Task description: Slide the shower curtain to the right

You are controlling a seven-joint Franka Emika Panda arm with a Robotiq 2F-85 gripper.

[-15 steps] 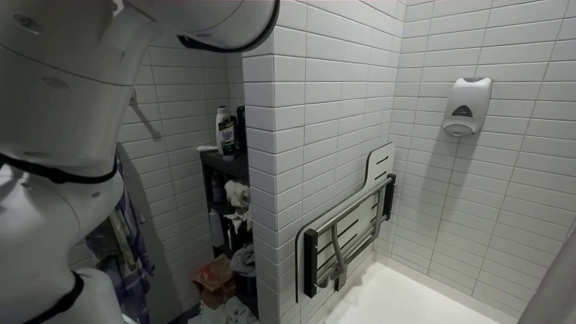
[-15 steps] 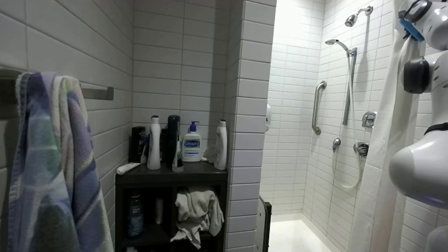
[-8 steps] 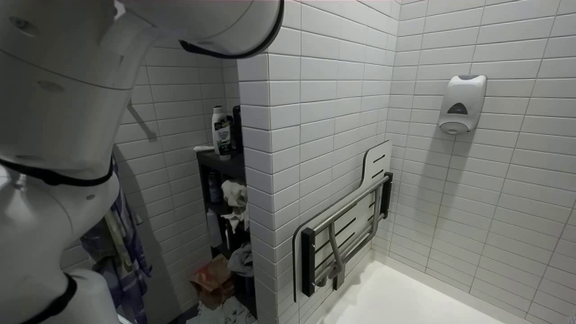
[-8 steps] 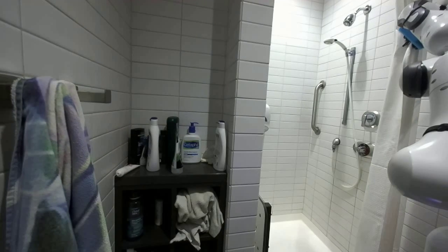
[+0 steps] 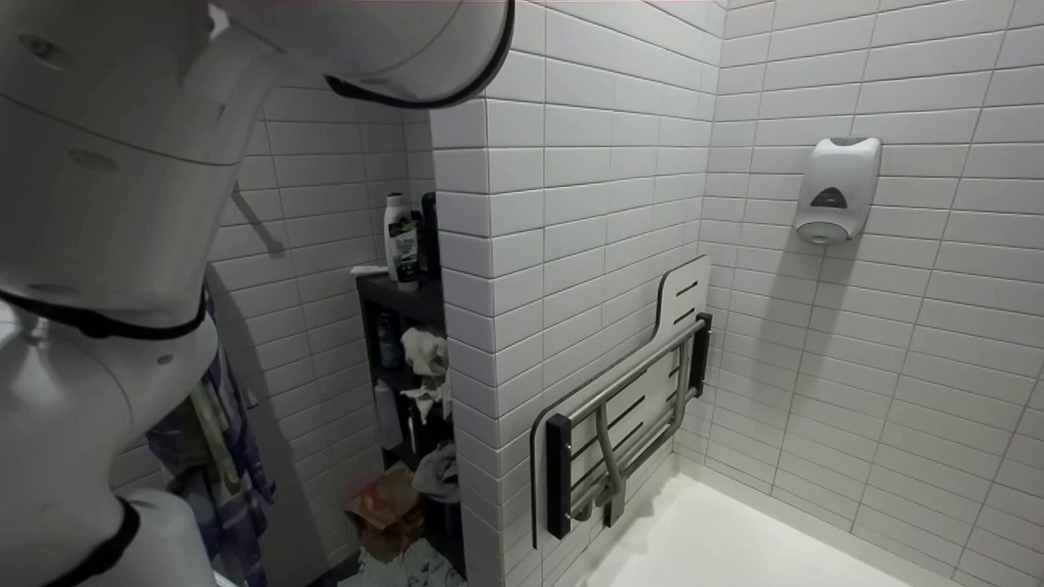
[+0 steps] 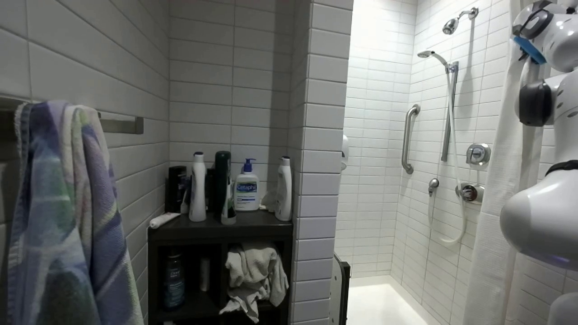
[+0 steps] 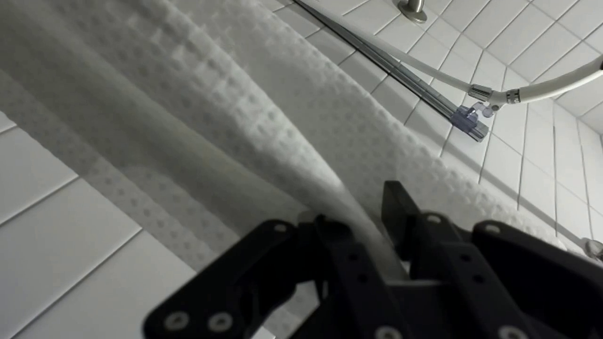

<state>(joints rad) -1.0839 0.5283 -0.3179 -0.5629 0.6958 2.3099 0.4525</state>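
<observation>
The white shower curtain (image 6: pixel 490 239) hangs in soft folds at the right side of an exterior view, partly behind the robot arm (image 6: pixel 537 216). My gripper (image 6: pixel 526 55) is high up at the curtain, beside a blue part, and the fabric gathers to a narrow bunch there. In the wrist view the curtain (image 7: pixel 264 127) runs diagonally and a fold passes between the fingers of my gripper (image 7: pixel 362 207). The fingers stand a little apart with the fold between them. In the exterior view filled by the arm (image 5: pixel 114 204), neither curtain nor gripper shows.
A tiled partition (image 6: pixel 321 158) divides the shower from a black shelf (image 6: pixel 221 231) with bottles. A folded shower seat (image 5: pixel 620 408) hangs on the partition. A grab bar (image 6: pixel 407 140) and shower hose (image 6: pixel 454 135) are on the shower wall. A striped towel (image 6: pixel 67 203) hangs left.
The gripper has moved slightly down. The curtain's lower edge has shifted right in an exterior view. A pale blurred shape has left an exterior view's lower right corner. Both exterior views have shifted slightly.
</observation>
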